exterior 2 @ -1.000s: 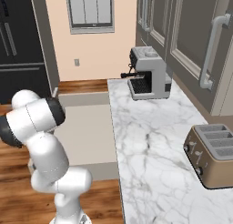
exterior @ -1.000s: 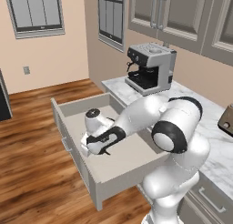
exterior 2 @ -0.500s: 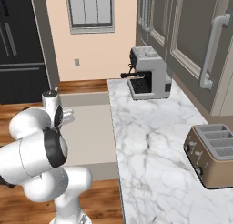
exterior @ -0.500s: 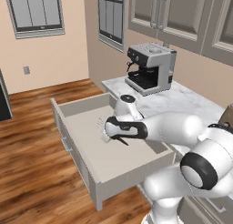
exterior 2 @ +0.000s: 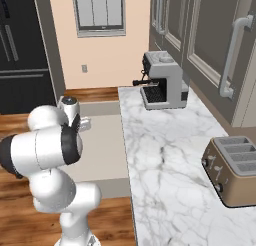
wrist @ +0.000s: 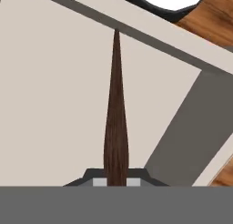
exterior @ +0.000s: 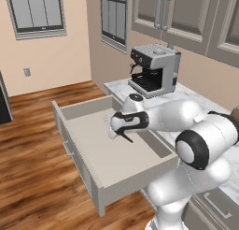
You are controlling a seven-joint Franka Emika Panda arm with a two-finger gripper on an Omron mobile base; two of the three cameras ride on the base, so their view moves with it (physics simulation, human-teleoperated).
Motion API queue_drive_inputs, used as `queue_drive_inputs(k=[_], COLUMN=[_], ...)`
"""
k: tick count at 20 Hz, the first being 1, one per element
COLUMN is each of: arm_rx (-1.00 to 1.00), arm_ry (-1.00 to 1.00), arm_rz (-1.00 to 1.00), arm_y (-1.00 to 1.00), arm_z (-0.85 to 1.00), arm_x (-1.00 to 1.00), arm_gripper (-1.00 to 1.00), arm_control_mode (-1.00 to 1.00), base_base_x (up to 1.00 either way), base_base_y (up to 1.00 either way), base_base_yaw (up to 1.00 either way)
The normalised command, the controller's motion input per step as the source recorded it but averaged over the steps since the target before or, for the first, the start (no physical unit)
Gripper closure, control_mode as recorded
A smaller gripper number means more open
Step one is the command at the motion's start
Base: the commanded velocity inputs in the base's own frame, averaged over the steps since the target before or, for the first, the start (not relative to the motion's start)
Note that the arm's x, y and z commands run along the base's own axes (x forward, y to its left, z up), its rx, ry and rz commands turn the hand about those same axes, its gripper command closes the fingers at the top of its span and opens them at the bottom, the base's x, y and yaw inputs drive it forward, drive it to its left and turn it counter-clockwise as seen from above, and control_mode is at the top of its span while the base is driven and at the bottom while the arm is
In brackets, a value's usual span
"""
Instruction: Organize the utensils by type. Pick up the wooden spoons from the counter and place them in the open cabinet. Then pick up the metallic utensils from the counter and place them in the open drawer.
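- The drawer (exterior: 116,163) is pale beige-grey inside and out.
- The thin utensil (wrist: 116,127) looks dark brown, almost black, with fine streaks.
- The counter (exterior 2: 170,175) is white marble with grey veins.
- The coffee machine (exterior: 154,70) is silver and black.
- The toaster (exterior 2: 235,175) is tan with dark slots.
- The floor (exterior: 32,177) is reddish-brown wood.
- The walls (exterior: 70,51) are peach.
- The cabinets (exterior: 182,14) are grey-beige with silver handles.
- The fridge (exterior 2: 22,50) is black.

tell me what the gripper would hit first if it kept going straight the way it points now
Most likely the flat bare floor of the open pale beige drawer. The gripper is shut on a thin dark brown-handled utensil that points ahead, so its tip would probably touch before the gripper does; depth is unclear.
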Motion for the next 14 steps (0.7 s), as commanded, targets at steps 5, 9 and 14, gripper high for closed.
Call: queue_drive_inputs(k=[5,9,14], arm_rx=[0.00,-0.08,-0.14], arm_ry=[0.19,0.28,0.10], arm_rz=[0.00,0.00,0.00], arm_y=[-0.02,0.05,0.07], arm_z=[-0.25,-0.82,-0.91], arm_x=[0.85,0.74,0.61], arm_gripper=[1.00,1.00,1.00], arm_control_mode=[-1.00,-1.00,-1.00], base_base_x=[0.00,0.00,0.00], base_base_y=[0.00,0.00,0.00], base_base_yaw=[0.00,0.00,0.00])
